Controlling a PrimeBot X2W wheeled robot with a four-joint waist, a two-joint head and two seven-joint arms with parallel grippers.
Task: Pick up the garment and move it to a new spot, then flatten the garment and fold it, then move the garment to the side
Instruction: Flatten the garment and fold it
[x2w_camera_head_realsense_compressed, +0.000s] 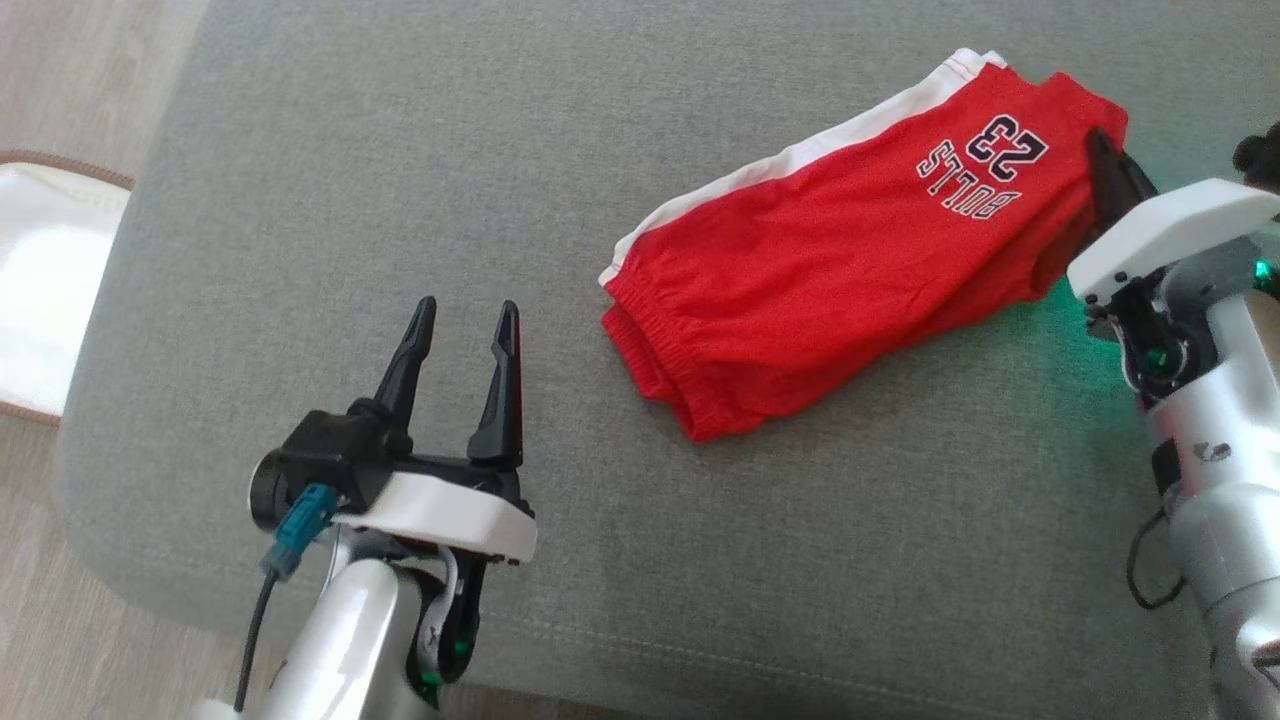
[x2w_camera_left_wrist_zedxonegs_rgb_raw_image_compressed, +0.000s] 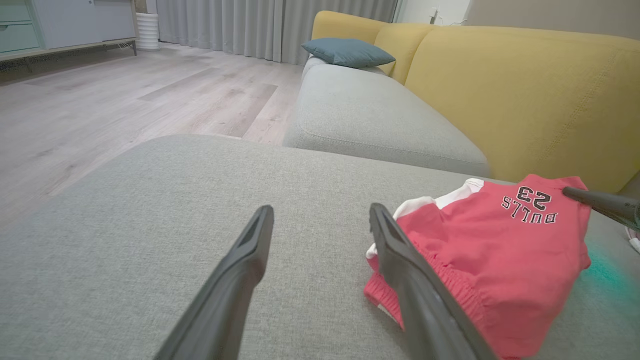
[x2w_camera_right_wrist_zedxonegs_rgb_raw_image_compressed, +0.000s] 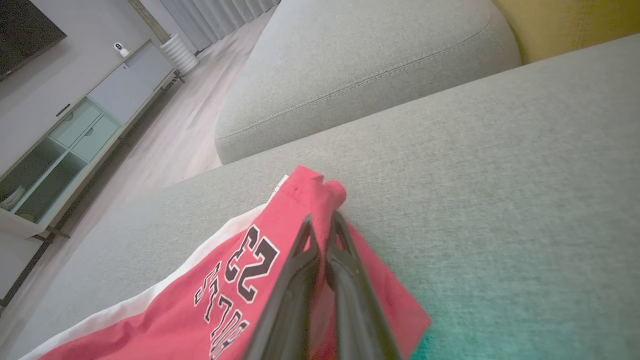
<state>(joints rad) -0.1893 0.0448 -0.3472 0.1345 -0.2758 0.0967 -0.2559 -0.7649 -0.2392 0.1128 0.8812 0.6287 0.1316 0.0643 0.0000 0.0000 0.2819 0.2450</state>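
The garment (x2w_camera_head_realsense_compressed: 830, 260) is a pair of red shorts with a white side stripe and "BULLS 23" printed on it, folded on the grey cushion (x2w_camera_head_realsense_compressed: 400, 200). My right gripper (x2w_camera_head_realsense_compressed: 1100, 145) is shut on the garment's hem corner at the far right; the right wrist view shows the garment (x2w_camera_right_wrist_zedxonegs_rgb_raw_image_compressed: 280, 235) pinched between its fingertips (x2w_camera_right_wrist_zedxonegs_rgb_raw_image_compressed: 306, 227), with my right gripper (x2w_camera_right_wrist_zedxonegs_rgb_raw_image_compressed: 321, 220) at the corner. My left gripper (x2w_camera_head_realsense_compressed: 468, 318) stands open above bare cushion, left of the waistband. From the left wrist, the garment (x2w_camera_left_wrist_zedxonegs_rgb_raw_image_compressed: 480, 250) lies just right of my left gripper (x2w_camera_left_wrist_zedxonegs_rgb_raw_image_compressed: 322, 215).
A yellow sofa back (x2w_camera_left_wrist_zedxonegs_rgb_raw_image_compressed: 525, 95) and a second grey seat cushion (x2w_camera_left_wrist_zedxonegs_rgb_raw_image_compressed: 370, 115) with a blue pillow (x2w_camera_left_wrist_zedxonegs_rgb_raw_image_compressed: 347, 52) lie beyond. The cushion's left edge drops to wooden floor (x2w_camera_head_realsense_compressed: 60, 60). A white rug edge (x2w_camera_head_realsense_compressed: 50, 290) lies at far left.
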